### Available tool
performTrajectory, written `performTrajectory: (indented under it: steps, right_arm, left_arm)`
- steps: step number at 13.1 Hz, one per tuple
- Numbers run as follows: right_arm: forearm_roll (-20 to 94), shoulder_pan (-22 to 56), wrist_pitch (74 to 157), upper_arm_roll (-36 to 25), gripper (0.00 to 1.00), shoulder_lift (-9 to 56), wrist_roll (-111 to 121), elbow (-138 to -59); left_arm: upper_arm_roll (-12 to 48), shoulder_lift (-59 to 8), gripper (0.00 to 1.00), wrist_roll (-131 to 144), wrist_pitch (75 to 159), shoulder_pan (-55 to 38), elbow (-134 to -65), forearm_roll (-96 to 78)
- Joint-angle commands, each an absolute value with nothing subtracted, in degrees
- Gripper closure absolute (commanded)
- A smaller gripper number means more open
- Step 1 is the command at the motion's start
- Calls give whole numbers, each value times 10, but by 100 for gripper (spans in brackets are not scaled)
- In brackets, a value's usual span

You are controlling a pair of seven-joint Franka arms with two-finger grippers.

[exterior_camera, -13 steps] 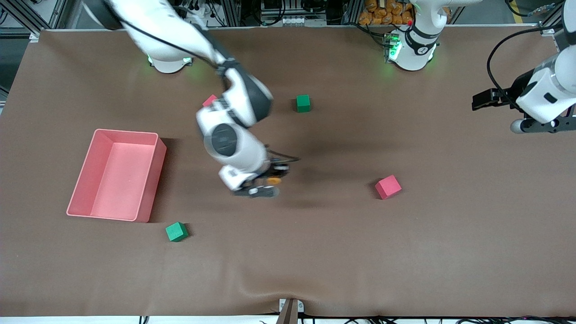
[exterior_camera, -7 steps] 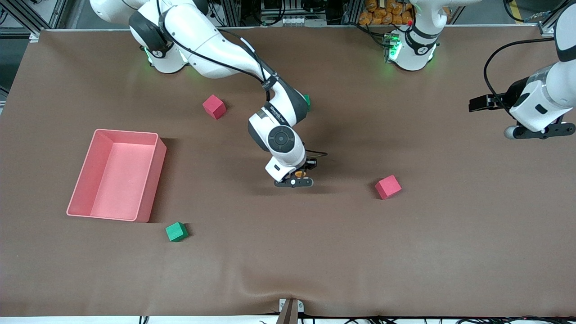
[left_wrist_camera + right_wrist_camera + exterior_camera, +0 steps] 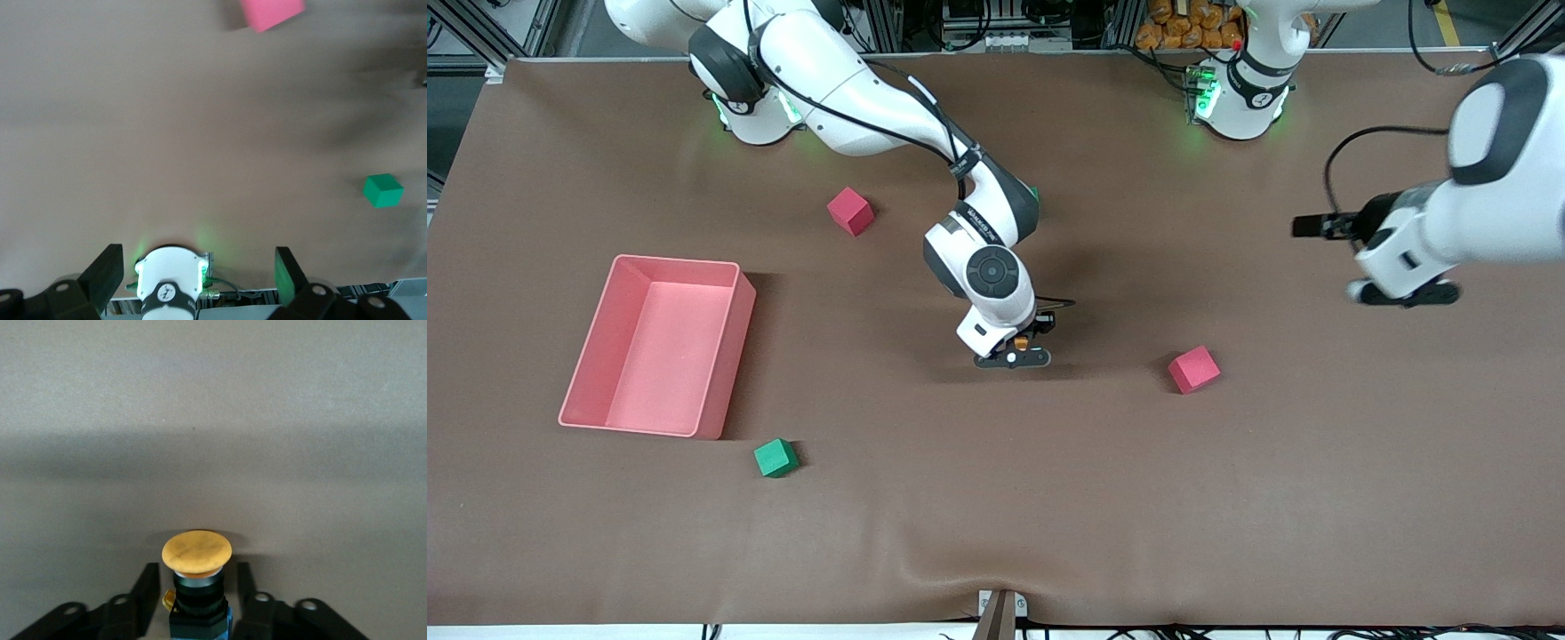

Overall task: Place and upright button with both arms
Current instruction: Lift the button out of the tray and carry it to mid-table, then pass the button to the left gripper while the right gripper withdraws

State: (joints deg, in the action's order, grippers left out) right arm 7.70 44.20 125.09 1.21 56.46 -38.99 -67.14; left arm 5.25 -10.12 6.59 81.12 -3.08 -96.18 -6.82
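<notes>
Two end effectors: the right end effector (image 3: 194,600), fingers parted, straddles the upright button (image 3: 197,577) mid-desk (image 3: 996,498); the left end effector (image 3: 193,277), spread wide, hovers over open desk.

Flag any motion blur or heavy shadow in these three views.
Front view: left arm smeared, rest crisp. Left wrist view: table streaked, red cube soft-edged. Right wrist view: sharp on the button, a broad shadow band across the table.
</notes>
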Motion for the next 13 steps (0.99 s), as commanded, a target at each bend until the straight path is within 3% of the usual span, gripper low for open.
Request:
performTrajectory:
  steps: [1, 4, 8, 13]
  right_arm:
    - [64, 441, 1247, 6, 0, 572, -392, -648]
    - [68, 420, 1193, 9, 0, 527, -390, -642]
    - [69, 370, 1108, 7, 0, 441, -393, -640]
    - [69, 207, 900, 6, 0, 303, -325, -646]
  left_arm:
    - [53, -177, 0, 107, 799, -84, -881, -75]
    - [52, -238, 0, 147, 809, -142, -816, -79]
    - [51, -285, 0, 195, 864, -215, -792, -76]
    - [52, -356, 0, 197, 954, -250, -766, -87]
